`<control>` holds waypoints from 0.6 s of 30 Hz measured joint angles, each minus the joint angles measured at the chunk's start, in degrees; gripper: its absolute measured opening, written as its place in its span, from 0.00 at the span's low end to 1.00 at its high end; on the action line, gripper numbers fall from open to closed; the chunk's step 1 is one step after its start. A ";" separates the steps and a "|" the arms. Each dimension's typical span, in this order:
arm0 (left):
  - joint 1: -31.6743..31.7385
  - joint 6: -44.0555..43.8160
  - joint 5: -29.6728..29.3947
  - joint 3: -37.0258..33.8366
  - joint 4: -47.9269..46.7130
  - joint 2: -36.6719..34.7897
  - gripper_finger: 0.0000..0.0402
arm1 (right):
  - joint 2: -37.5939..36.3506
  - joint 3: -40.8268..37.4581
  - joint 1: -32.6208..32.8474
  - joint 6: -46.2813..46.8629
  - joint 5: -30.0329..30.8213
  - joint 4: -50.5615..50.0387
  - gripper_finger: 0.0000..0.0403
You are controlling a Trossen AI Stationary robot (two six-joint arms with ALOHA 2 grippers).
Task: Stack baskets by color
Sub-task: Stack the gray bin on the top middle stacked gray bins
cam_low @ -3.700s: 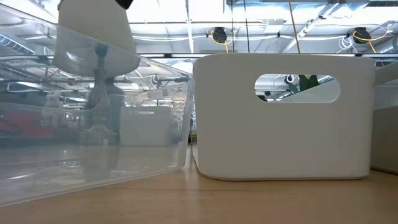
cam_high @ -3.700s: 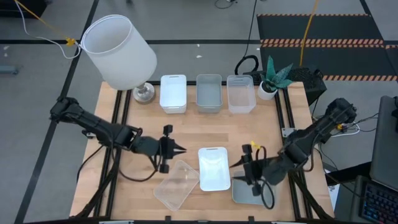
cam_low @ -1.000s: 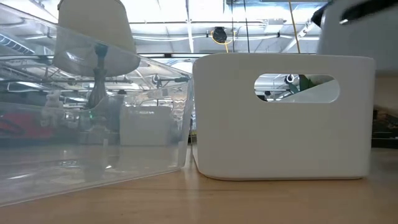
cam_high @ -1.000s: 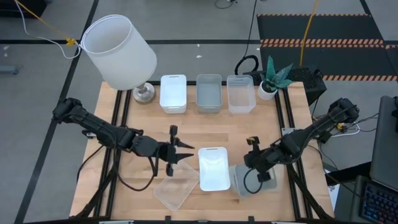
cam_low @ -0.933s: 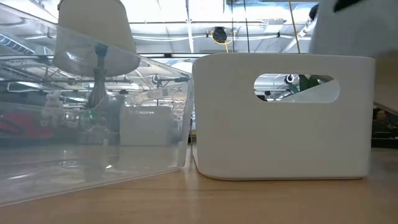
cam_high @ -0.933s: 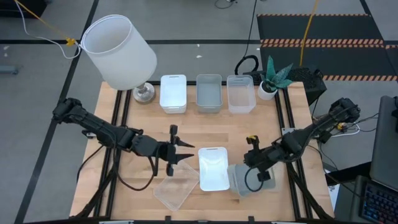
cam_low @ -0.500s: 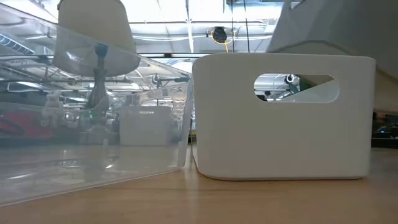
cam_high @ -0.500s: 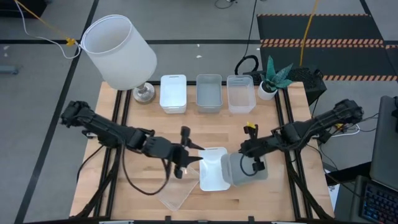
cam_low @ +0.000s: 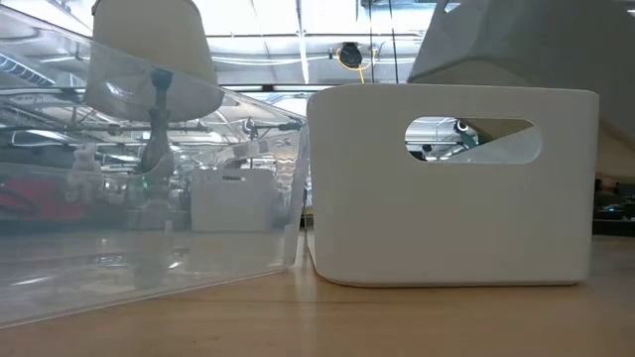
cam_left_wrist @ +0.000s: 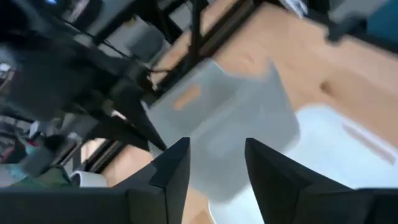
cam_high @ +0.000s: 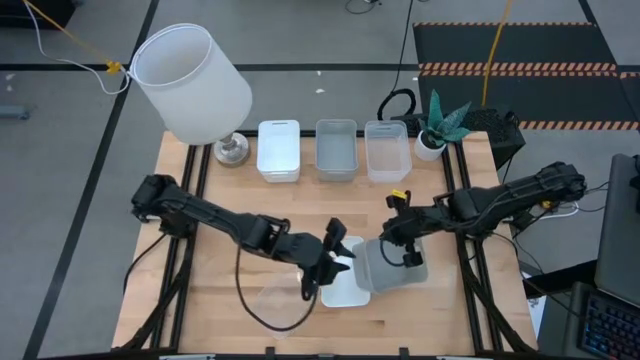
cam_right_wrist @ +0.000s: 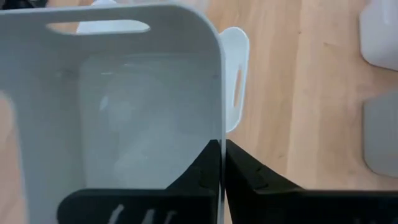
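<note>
A: Let's take the loose white basket (cam_high: 338,275) near the front of the table as our landmark and work from its left. What do we have there?

B: On its left, the clear basket (cam_high: 275,305) lies tilted on the wood, just beside it. Our left gripper (cam_high: 334,262) hangs over the white basket's left rim, fingers parted with nothing between them.

A: And on the white basket's right?

B: The grey basket (cam_high: 392,266) is lifted and tipped, overlapping the white one's right edge. Our right gripper (cam_high: 399,252) has it by the wall; in the right wrist view the fingers (cam_right_wrist: 249,180) are clenched flat on that thin rim.

A: Behind the white basket?

B: Three stacks in a row at the far edge: the white stack (cam_high: 278,150), the grey stack (cam_high: 336,150), the clear stack (cam_high: 386,150), left to right. We judge the grey one we hold belongs on the middle stack.

A: How will these handle?

B: Light, we think, and fairly stiff, but thin-walled and smooth, so a pinch on one wall lets the basket swing and tilt, as the grey one does now. A grip at the middle of a short wall, near the handle slot, should hang straighter. The clear one looks the slipperiest and its edges are hardest to make out.

A: And nesting?

B: We'd expect it to slide in only if lowered level.
</note>
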 joint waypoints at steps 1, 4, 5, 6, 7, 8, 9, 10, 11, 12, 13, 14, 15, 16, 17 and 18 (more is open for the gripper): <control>0.11 1.44 0.32 0.47 -0.13 0.84 0.41 | 0.17 0.00 -0.40 -0.45 -0.93 0.32 0.01; 0.22 4.97 0.50 0.86 0.24 2.22 0.46 | 0.73 0.00 -1.23 -1.41 -1.18 0.61 0.01; 0.22 5.99 0.45 0.87 1.23 2.71 0.47 | 0.84 0.00 -1.55 -1.95 -1.19 0.83 0.01; 0.22 7.06 0.50 0.94 1.87 2.96 0.48 | 0.94 0.00 -1.76 -2.18 -1.26 0.83 0.01; 0.22 7.89 0.51 0.92 1.57 3.06 0.49 | 1.07 0.00 -1.94 -2.33 -1.67 0.83 0.01; 0.22 8.73 0.52 0.88 1.54 3.32 0.50 | 1.39 0.00 -2.36 -2.77 -2.35 1.31 0.01; 0.28 9.47 0.53 0.89 2.52 3.69 0.50 | 1.63 0.02 -2.63 -2.96 -2.74 1.87 0.01; 0.37 10.11 0.53 0.96 3.23 3.97 0.50 | 1.77 0.02 -2.87 -3.14 -3.62 2.00 0.01; 0.44 10.66 0.57 0.94 3.07 4.13 0.50 | 1.81 0.01 -2.97 -3.13 -4.04 1.93 0.01; 0.48 11.09 0.57 0.86 2.97 4.21 0.49 | 1.97 0.00 -3.15 -3.13 -4.20 2.12 0.01; 0.48 11.65 0.65 0.86 3.37 4.24 0.49 | 2.25 0.02 -3.34 -3.16 -4.34 2.54 0.01; 0.59 12.06 0.97 0.86 3.67 4.23 0.48 | 2.43 0.04 -3.54 -3.31 -4.53 2.69 0.01; 0.67 12.23 1.34 0.86 3.64 4.14 0.47 | 2.59 0.04 -3.61 -3.27 -4.68 2.58 0.01; 0.70 12.33 1.83 0.86 3.65 4.11 0.46 | 2.63 0.02 -3.72 -3.23 -4.96 2.52 0.01; 0.69 12.32 2.05 0.86 3.63 4.11 0.45 | 2.67 0.02 -3.95 -3.25 -5.25 2.54 0.01; 0.66 12.25 2.20 0.86 3.56 4.11 0.44 | 2.76 0.02 -4.07 -3.24 -5.37 2.77 0.01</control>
